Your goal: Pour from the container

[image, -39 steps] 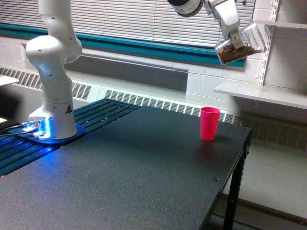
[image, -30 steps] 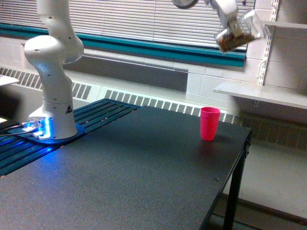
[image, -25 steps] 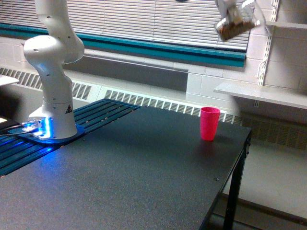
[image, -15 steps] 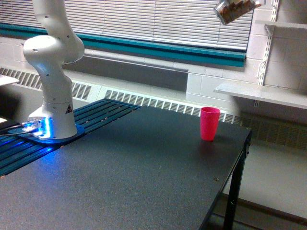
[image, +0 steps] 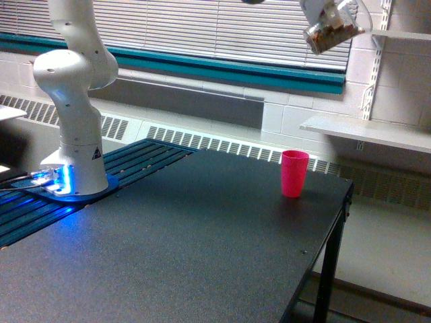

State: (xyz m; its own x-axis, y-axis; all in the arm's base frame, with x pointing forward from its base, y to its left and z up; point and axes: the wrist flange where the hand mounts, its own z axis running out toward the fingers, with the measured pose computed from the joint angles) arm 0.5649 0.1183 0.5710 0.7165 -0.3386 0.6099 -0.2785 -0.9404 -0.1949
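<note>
one clear container [image: 331,32] of brown bits is held tilted, clamped in the gripper [image: 326,13], high above the pink cup [image: 294,173].

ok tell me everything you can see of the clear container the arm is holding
The container is a small clear cup-like jar, plastic or glass by its look, with brown granular bits showing through its wall. It hangs tilted near the top of the exterior view, high above the pink cup and slightly toward the view's right of it. The gripper, mostly cut off by the frame's top edge, holds it from above; nothing else touches it. No grains are visibly falling.
</note>
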